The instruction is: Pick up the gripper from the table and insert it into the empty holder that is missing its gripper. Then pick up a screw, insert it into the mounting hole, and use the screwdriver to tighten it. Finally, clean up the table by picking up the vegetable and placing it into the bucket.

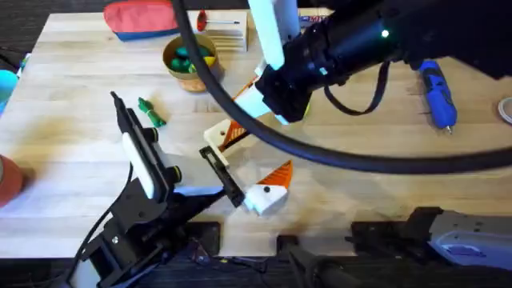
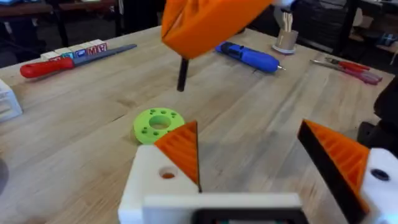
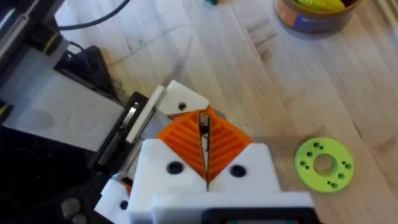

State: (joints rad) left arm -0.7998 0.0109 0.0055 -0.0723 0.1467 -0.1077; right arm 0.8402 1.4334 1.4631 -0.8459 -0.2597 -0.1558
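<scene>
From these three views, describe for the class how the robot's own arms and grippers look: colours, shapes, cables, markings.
Both arms are black with white sections; the right arm shows a small green light and trails a thick black cable. Each gripper, left gripper and right gripper, has white wedge-shaped fingers with orange ribbed pads and dark screw holes.

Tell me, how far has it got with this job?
Nothing looks finished yet. In hand: the right arm's jaws are shut on a small black screw, held above the left gripper's open fingers. Left: screwing, since the stubby blue screwdriver lies aside, and moving the dark-green toy vegetable from the table into the yellow-orange bucket.
</scene>
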